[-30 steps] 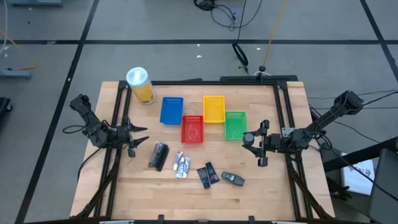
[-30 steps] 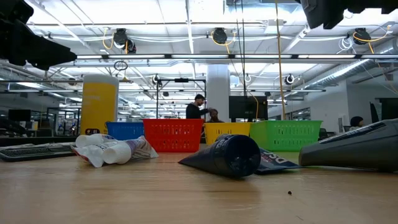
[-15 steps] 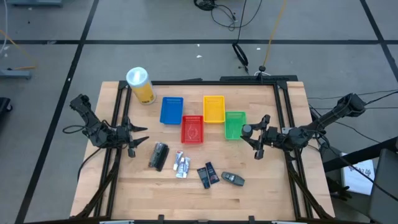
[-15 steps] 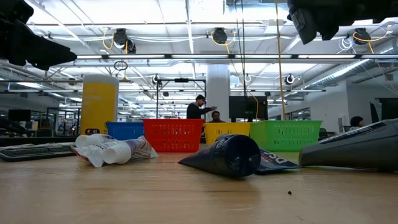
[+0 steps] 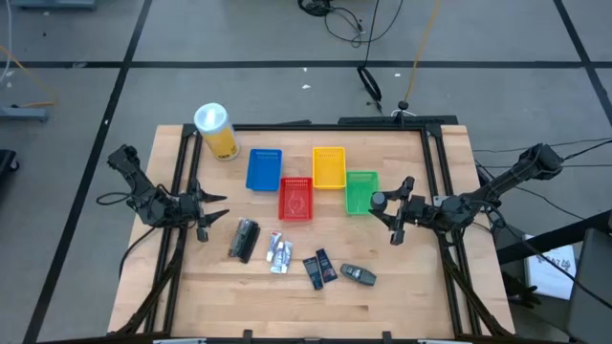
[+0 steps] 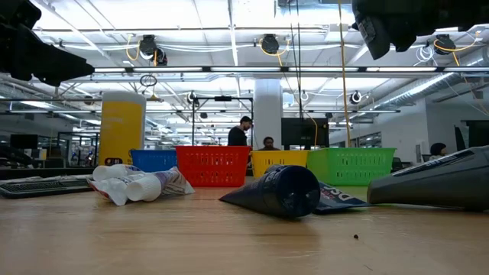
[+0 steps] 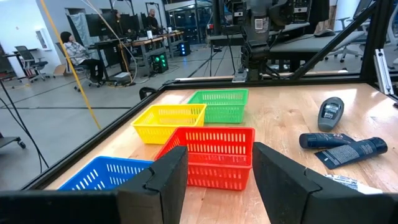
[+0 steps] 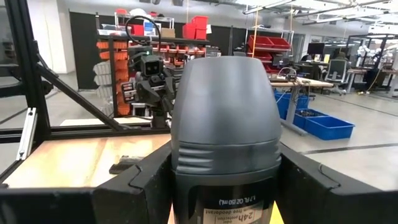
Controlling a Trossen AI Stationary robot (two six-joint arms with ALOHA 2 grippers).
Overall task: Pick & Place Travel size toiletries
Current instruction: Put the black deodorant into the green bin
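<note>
My right gripper point(image 5: 395, 212) hangs above the table's right part, beside the green basket point(image 5: 361, 191). It is shut on a dark grey rounded toiletry point(image 8: 224, 99). Other toiletries lie flat on the near middle of the table: a dark piece point(image 5: 245, 239), silvery-white mini tubes point(image 5: 278, 253), dark blue packets point(image 5: 320, 268) and a grey rounded piece point(image 5: 359, 274). My left gripper point(image 5: 206, 212) waits open at the table's left edge, with nothing between its fingers. My right gripper pinches the grey piece's labelled lower body point(image 8: 224, 193) between its two fingers point(image 8: 146, 180), one on each side. The fingers lie about level and come from the table's right side. The rounded cap point(image 8: 224, 81) sticks out past the fingertips, and the piece is lifted clear of the table.
Blue point(image 5: 264, 169), red point(image 5: 295, 199) and yellow point(image 5: 329, 166) baskets stand with the green one in the far middle. A tall yellow canister point(image 5: 216, 130) stands at the far left corner. Bare wood lies along the near edge and at the right.
My right gripper, still holding the grey piece, has swung a little toward the far edge and the green basket, tipping slightly. It has then held still.
</note>
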